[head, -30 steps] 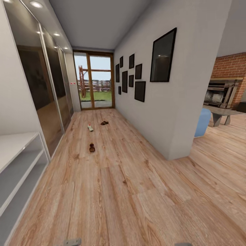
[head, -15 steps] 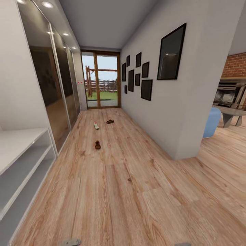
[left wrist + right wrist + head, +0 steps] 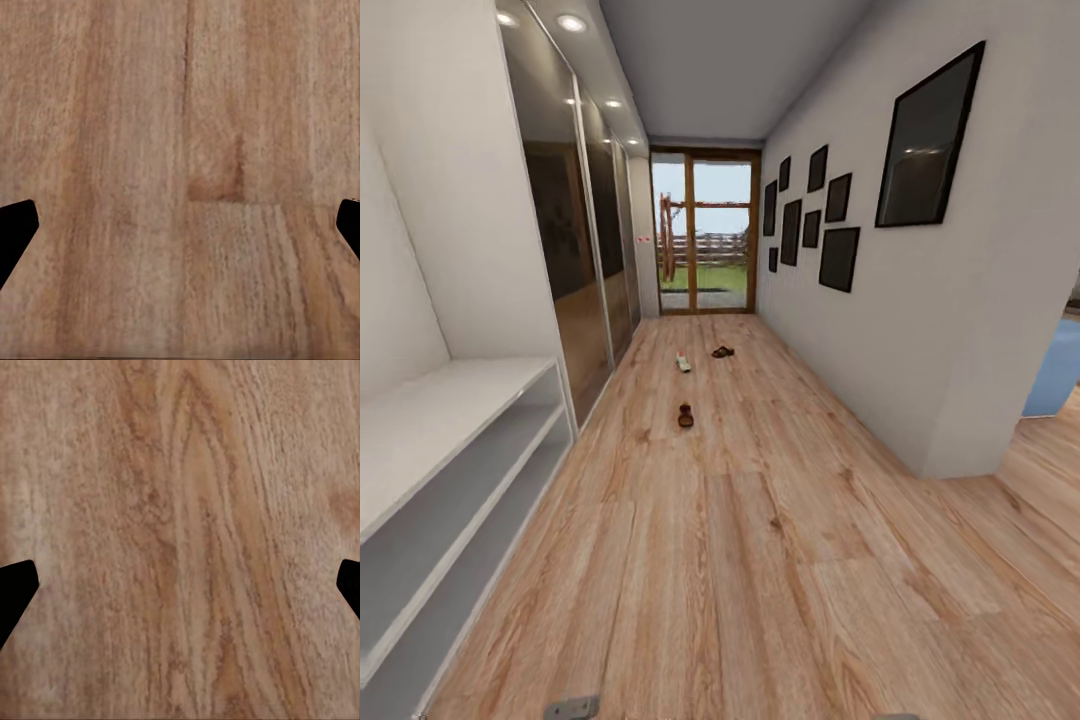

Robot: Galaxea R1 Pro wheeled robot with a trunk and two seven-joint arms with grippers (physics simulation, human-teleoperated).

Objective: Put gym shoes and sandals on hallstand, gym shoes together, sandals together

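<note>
Left gripper [image 3: 180, 225] agape over corridor floor [image 3: 180, 112]

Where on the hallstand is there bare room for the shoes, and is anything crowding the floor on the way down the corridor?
The hallstand bench top and both open shelf compartments below look bare. On the corridor floor, one sandal lies mid-corridor; further on, a gym shoe and another sandal. Bare planks border them both sides.

On the floor [image 3: 760, 560] far down the corridor lie three shoes: two sandals, one nearer [image 3: 685, 415] and one farther right [image 3: 722, 352], and one sneaker [image 3: 683, 362]. One shoe rack [image 3: 450, 480] stands near left
</note>
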